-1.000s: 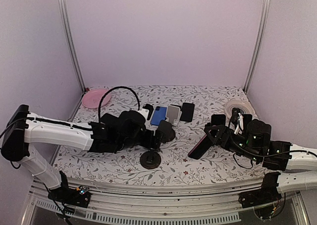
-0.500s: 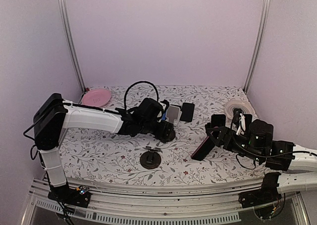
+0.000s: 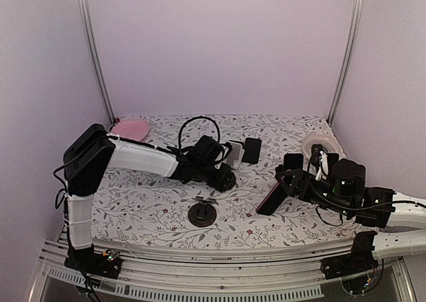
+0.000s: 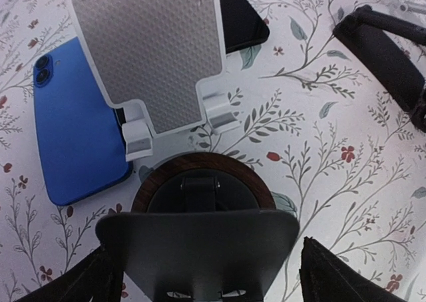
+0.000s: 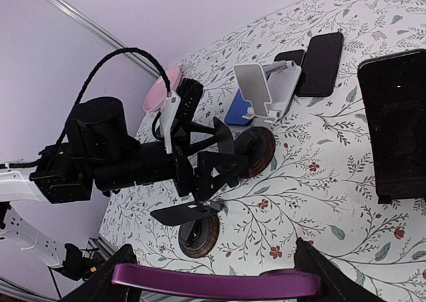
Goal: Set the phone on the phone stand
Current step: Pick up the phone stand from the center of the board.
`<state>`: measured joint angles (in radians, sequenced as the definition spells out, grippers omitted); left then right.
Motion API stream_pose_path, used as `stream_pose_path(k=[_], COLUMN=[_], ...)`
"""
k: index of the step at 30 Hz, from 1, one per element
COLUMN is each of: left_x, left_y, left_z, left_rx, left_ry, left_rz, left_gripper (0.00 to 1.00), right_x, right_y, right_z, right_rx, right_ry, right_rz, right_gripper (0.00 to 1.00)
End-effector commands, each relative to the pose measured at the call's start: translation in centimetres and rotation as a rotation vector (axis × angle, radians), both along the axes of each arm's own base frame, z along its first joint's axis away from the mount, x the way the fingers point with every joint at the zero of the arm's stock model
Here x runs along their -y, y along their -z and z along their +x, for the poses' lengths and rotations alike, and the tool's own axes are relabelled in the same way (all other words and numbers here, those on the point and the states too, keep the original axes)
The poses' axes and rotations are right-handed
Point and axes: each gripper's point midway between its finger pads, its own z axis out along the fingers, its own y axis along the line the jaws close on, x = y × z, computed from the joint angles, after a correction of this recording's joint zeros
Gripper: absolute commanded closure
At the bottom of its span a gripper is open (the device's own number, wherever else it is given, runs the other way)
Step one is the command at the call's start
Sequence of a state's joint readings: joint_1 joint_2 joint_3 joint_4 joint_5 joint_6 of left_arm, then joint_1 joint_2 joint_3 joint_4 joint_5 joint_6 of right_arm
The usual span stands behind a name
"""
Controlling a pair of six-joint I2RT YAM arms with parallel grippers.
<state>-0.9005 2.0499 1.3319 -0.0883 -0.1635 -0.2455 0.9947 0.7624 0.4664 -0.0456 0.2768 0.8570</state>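
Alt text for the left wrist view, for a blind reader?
A white stand rises from the floral table, a blue phone lying flat to its left and a black phone behind it. Nearest, a dark stand sits between the fingers of the open left gripper.

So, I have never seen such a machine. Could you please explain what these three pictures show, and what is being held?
These are two robot arms bolted to a table with a flowered cloth. One picture looks down from above and behind the arms. The other two come from small cameras on the wrists, so each shows its own fingers.

On the cloth are a blue phone, a black phone, a white plastic phone stand, a pink plate, a white round object and a black stand on a round base.

The right gripper holds a purple phone by its edges. The left gripper is open, with its fingers on either side of a second black stand with a brown round base. I cannot tell whether they touch it.
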Motion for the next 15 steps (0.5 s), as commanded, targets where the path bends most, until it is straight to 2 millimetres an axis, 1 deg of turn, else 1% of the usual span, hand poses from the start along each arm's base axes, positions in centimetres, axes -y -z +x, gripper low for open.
stream_pose_path(k=[1, 3, 5, 7, 10, 15], left_x=[-0.3, -0.4, -0.2, 0.1, 0.6, 1.7], left_y=[0.3, 0.6, 0.7, 0.6, 0.2, -1.2], left_z=[1.7, 1.7, 1.3, 0.8, -0.2, -1.7], left_rx=[0.013, 0.006, -0.008, -0.021, -0.028, -0.03], left_ry=[-0.015, -0.018, -0.012, -0.011, -0.007, -0.045], left_rz=[0.005, 0.003, -0.008, -0.023, -0.037, -0.081], left_gripper=[0.1, 0.15, 0.21, 0.3, 0.39, 0.45], right_x=[-0.8, -0.8, -0.8, -0.8, -0.9, -0.9], right_y=[-3.3, -3.3, -3.2, -3.2, -3.2, -3.3], right_z=[0.2, 0.2, 0.2, 0.2, 0.2, 0.2], right_rx=[0.055, 0.055, 0.055, 0.054, 0.054, 0.054], right_ry=[-0.017, -0.017, -0.018, -0.018, -0.018, -0.02], right_rz=[0.071, 0.071, 0.068, 0.067, 0.066, 0.067], right_gripper=[0.96, 0.96, 0.96, 0.96, 0.96, 0.96])
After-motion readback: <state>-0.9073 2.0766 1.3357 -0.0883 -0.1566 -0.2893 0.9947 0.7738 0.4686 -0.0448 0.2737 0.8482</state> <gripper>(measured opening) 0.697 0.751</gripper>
